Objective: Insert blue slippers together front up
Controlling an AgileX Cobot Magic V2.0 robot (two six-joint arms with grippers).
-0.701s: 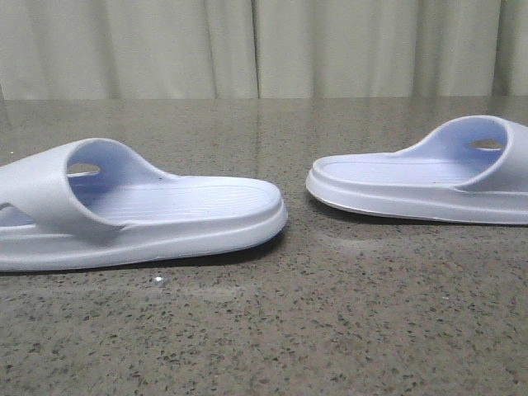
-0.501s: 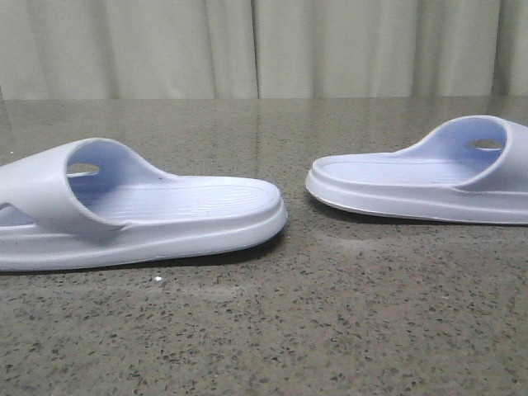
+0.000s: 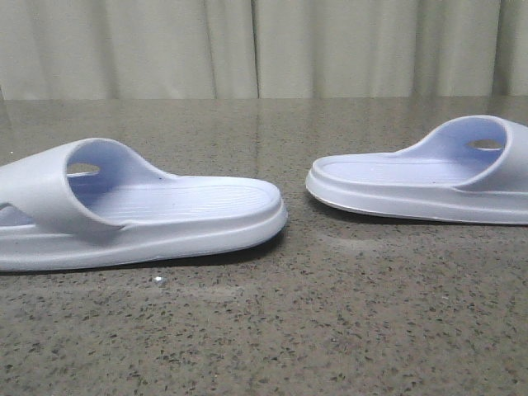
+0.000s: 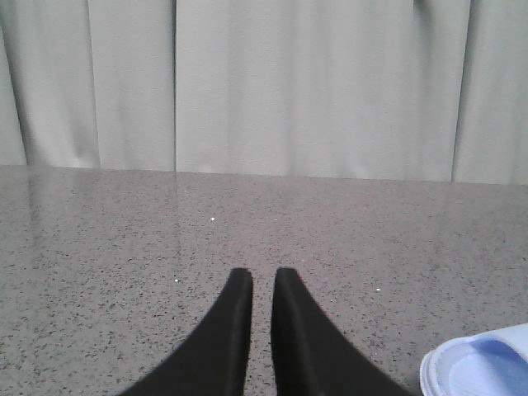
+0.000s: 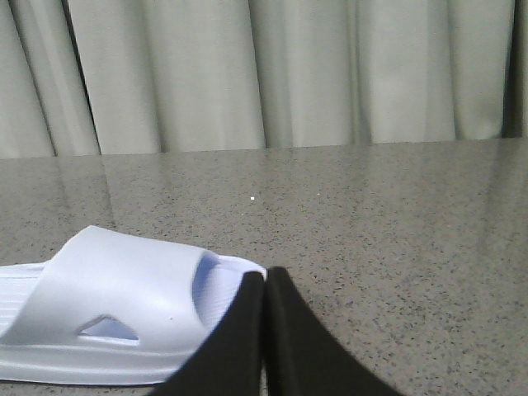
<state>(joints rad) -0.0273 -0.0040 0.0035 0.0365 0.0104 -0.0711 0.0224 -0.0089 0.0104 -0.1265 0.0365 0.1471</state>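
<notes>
Two pale lavender-blue slippers lie soles down on the speckled grey table, apart from each other. The left slipper [image 3: 140,210] has its strap at the left. The right slipper [image 3: 421,177] has its strap at the right. Neither gripper shows in the front view. My left gripper [image 4: 262,276] is empty, its fingers a narrow slit apart over bare table; one slipper's end [image 4: 483,367] shows beside it. My right gripper [image 5: 266,276] is shut and empty, its tips just in front of the strap end of a slipper [image 5: 115,305] with a triangular cut-out.
The speckled stone table [image 3: 272,330] runs back to pale curtains [image 3: 264,49] behind its far edge. A gap of bare table [image 3: 295,206] separates the two slippers.
</notes>
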